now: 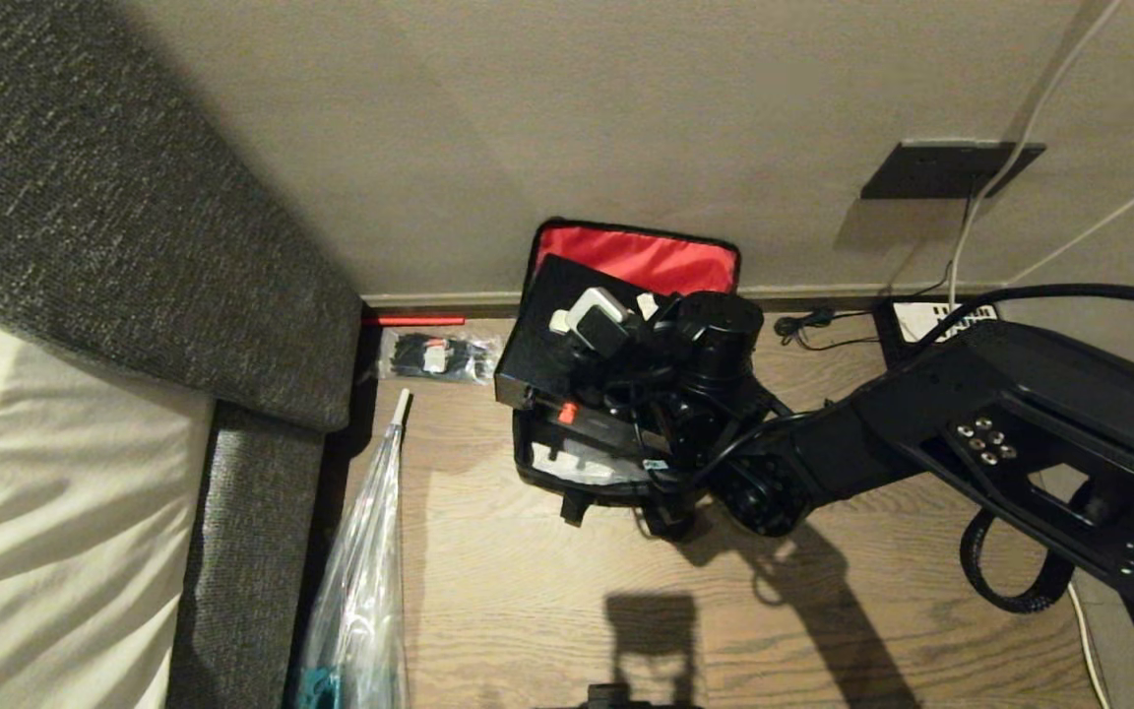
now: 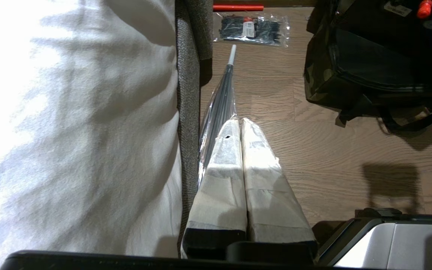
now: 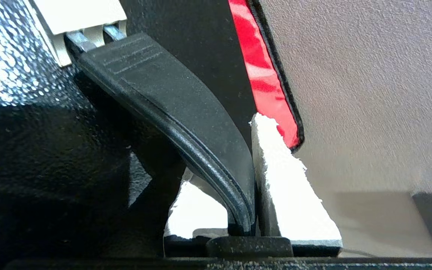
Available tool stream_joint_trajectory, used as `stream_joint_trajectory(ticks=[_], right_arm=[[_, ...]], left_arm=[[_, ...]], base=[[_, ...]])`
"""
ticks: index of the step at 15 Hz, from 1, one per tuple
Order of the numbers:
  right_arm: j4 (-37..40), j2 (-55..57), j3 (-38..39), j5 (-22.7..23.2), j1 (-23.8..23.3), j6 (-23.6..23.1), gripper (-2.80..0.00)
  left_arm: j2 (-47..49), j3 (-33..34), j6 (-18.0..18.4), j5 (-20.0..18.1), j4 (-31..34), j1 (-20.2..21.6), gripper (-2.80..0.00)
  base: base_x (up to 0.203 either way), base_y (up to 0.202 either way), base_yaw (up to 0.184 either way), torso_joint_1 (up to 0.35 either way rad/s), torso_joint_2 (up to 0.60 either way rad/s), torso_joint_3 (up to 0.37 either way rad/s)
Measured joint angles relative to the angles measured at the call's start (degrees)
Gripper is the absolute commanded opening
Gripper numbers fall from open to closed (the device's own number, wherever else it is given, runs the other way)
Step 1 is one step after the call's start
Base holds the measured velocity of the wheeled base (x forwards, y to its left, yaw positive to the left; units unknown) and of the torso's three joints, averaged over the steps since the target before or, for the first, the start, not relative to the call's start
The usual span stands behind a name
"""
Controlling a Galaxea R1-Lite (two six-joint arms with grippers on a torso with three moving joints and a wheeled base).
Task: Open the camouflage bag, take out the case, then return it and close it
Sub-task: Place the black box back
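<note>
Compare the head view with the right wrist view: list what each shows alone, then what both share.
Head view only: the whole camouflage bag on the wood floor, the packet of zip ties, the clear plastic umbrella, the sofa.

Right wrist view only: the right gripper shut on the case's handle, fingers on either side.

Both: the black case, the red lid lining, the beige wall.

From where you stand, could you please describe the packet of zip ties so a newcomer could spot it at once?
Start at the grey fabric sofa by the wall; where its end meets the wooden floor lies a small clear plastic packet of black zip ties. Unlike the open camouflage bag beside it, it is flat and transparent.
</note>
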Motion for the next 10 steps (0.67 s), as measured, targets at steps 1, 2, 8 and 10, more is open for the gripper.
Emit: stream_joint_trajectory(ticks=[1,2,8,10], right_arm=[[1.11,0.0,0.0,2.14,-0.72,0.78,-2.8],[2.33,0.02,0.05,3.31,-1.29,1.59,-2.8],[8.81,-0.75,1.15,9.42,-4.47,5.38,-2.8],[10.51,-1.45,1.26,10.67,-4.67,5.36,-2.8]], left_arm=[[0.0,0.0,0.02,0.0,0.0,0.0,-2.8],[0.0,0.0,-0.01,0.02,-0.02,0.0,-2.8],[0.0,0.0,0.0,0.0,-0.01,0.0,-2.8],[0.0,0.0,0.03,0.0,-0.02,-0.04,-2.8]], base=[[0.0,0.0,0.0,0.0,0.0,0.0],[0.0,0.0,0.0,0.0,0.0,0.0],[0.0,0.0,0.0,0.0,0.0,0.0],[0.0,0.0,0.0,0.0,0.0,0.0]])
